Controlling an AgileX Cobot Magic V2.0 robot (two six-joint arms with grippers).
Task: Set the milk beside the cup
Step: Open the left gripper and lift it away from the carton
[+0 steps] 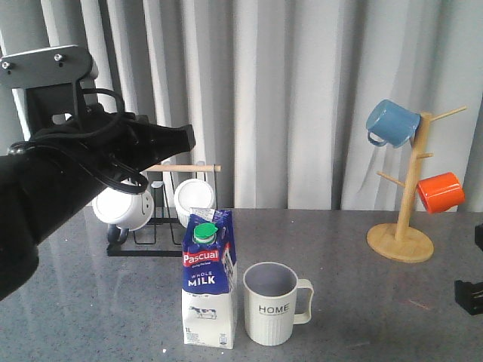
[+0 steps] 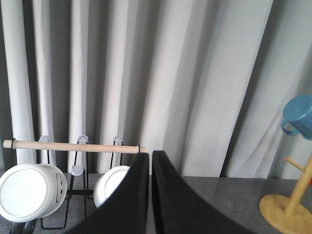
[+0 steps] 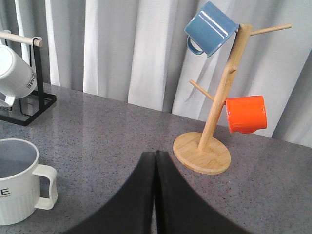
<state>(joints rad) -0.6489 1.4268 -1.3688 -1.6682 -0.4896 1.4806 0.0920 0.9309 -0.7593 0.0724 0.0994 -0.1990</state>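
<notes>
Blue-and-white milk carton [image 1: 209, 280] stands upright just beside the cup [image 1: 272, 303], well below the raised left claw [image 2: 150, 161]. Both claws, left and right [image 3: 155, 161], are pressed closed, empty.

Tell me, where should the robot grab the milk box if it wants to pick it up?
Probably the milk is best gripped around its flat, straight middle, below the sloped top and green cap. It stands upright, and the cup sits close on its right, so coming from the left or front, jaws opened wide, looks safest.
</notes>
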